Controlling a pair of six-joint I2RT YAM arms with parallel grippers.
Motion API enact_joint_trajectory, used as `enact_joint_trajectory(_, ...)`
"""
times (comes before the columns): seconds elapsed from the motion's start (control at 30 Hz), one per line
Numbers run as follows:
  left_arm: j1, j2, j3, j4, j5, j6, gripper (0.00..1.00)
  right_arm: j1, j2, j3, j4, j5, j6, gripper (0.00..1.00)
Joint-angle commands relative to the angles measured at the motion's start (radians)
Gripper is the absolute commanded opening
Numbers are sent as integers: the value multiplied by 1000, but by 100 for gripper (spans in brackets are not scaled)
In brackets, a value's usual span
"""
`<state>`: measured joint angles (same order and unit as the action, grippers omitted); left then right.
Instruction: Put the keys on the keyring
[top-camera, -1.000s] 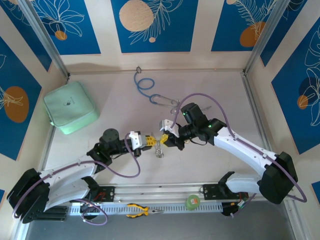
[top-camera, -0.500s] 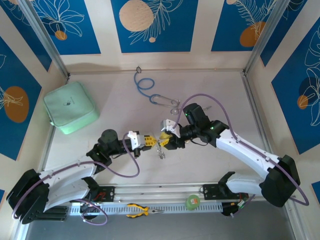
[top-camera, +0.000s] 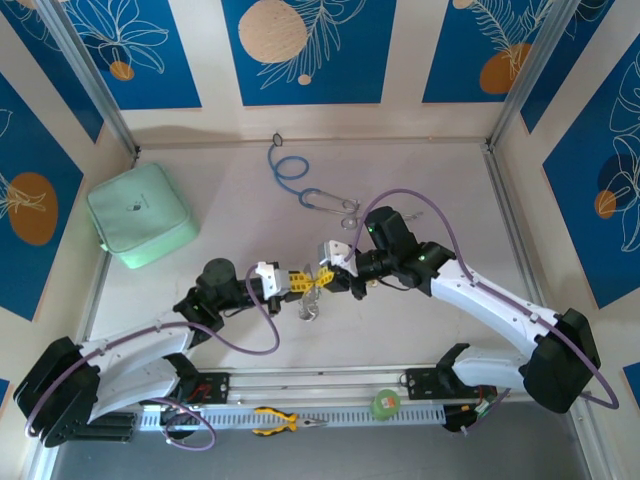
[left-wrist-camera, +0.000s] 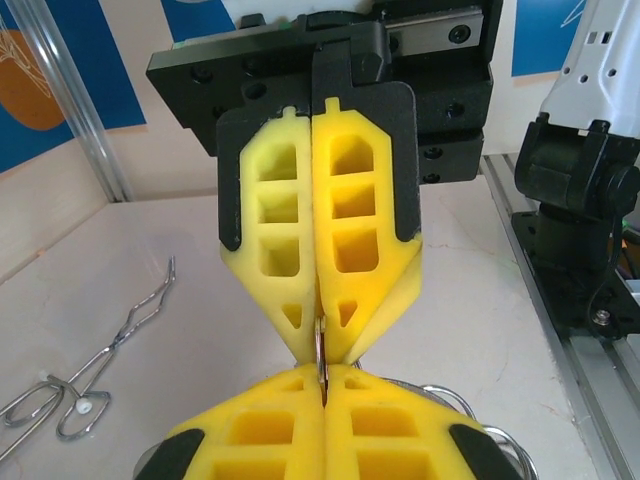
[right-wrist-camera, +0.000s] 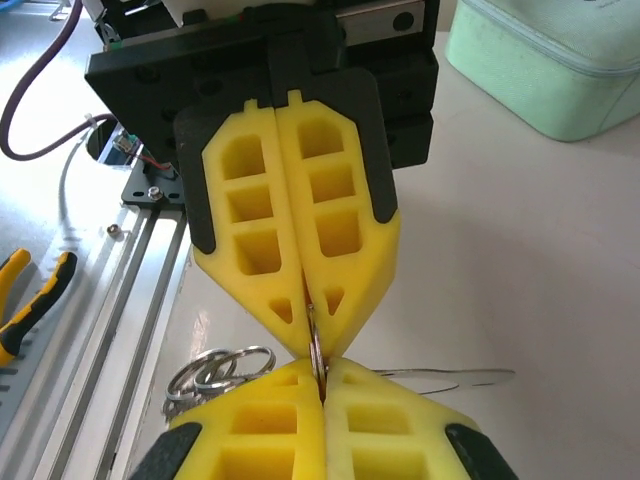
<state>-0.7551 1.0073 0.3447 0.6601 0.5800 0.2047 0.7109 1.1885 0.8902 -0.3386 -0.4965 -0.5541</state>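
From above, the left gripper (top-camera: 297, 283) and right gripper (top-camera: 330, 279) meet tip to tip, both clamped shut, and the keyring (top-camera: 311, 309) shows just nearside of that meeting point. In the left wrist view, a thin metal edge of the keyring (left-wrist-camera: 320, 352) is pinched in both closed seams, with more loops just right of the tips. In the right wrist view, the same edge (right-wrist-camera: 314, 345) is nipped between both grippers, its loops just left of the tips.

No legible text, labels or numbers

Bright even light, soft faint shadows, sharp focus
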Motion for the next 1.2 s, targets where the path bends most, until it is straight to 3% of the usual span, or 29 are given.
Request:
enact_joint_trajectory(0.0,-10,-12,27,-29,-29,32,12,12,22,69,-103,51,-56,0)
enact_joint_trajectory(0.13,-10,-29,71,-190,-109,119,15,41,67,157,-282,190,-170,0)
enact_joint_trajectory(0.3,-10,-37,81,-230,-110,151,13,73,114,231,-372,268,-222,0)
enact_joint_trajectory(0.7,-10,-26,85,-221,-91,140,11,127,168,282,-318,189,-180,0)
enact_joint_trajectory(1.17,-10,-24,71,-156,-72,99,10,121,130,214,-204,101,-97,0)
